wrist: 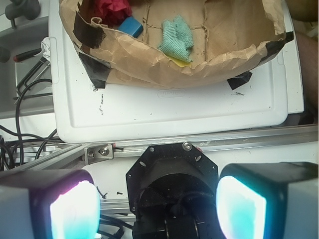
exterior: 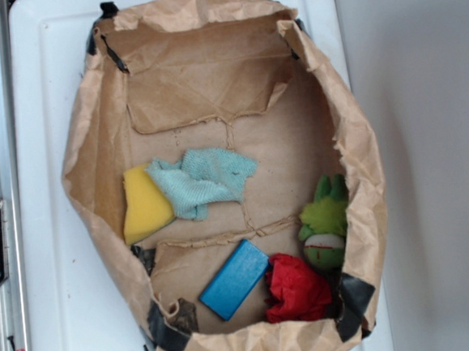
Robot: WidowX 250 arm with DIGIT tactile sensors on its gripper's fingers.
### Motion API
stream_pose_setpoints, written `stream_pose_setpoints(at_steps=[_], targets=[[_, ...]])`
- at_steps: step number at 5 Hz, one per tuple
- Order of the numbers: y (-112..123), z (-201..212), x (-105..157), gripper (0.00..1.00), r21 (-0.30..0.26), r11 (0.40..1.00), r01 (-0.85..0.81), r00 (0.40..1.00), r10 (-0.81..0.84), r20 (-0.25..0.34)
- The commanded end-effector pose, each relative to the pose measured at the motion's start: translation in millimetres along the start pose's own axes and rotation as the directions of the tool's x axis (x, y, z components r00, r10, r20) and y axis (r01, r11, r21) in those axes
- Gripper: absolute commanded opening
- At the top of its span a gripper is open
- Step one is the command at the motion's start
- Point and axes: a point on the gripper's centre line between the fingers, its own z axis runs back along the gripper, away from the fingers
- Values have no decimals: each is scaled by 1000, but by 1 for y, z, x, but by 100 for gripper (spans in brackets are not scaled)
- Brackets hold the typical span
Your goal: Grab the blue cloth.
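The blue cloth (exterior: 205,180) is a pale teal, wrinkled rag lying on the floor of the open brown paper bag (exterior: 85,138), its left edge resting against the yellow sponge (exterior: 145,203). In the wrist view the blue cloth (wrist: 177,34) shows far off at the top, inside the bag (wrist: 149,59). My gripper (wrist: 158,209) is open, with its lit pads (wrist: 75,211) wide apart and nothing between them. It hovers well back from the bag, over the arm's black base (wrist: 172,172). The exterior view does not show the gripper.
Also in the bag are a rigid bright-blue block (exterior: 234,279), a red cloth (exterior: 296,291) and a green plush toy (exterior: 326,221). The bag stands on a white tray-like surface (exterior: 53,238). A metal rail (wrist: 149,147) and cables (wrist: 25,99) lie near the base.
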Motion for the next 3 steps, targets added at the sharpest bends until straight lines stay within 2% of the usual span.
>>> stream_pose_setpoints(at_steps=[1,2,3], targets=[[0,0,0,100,0,1000,0,1000,0,0],[13,-2,30,100,-23,1000,9,1000,-9,9],[16,-9,47,100,1,999,33,999,-33,31]])
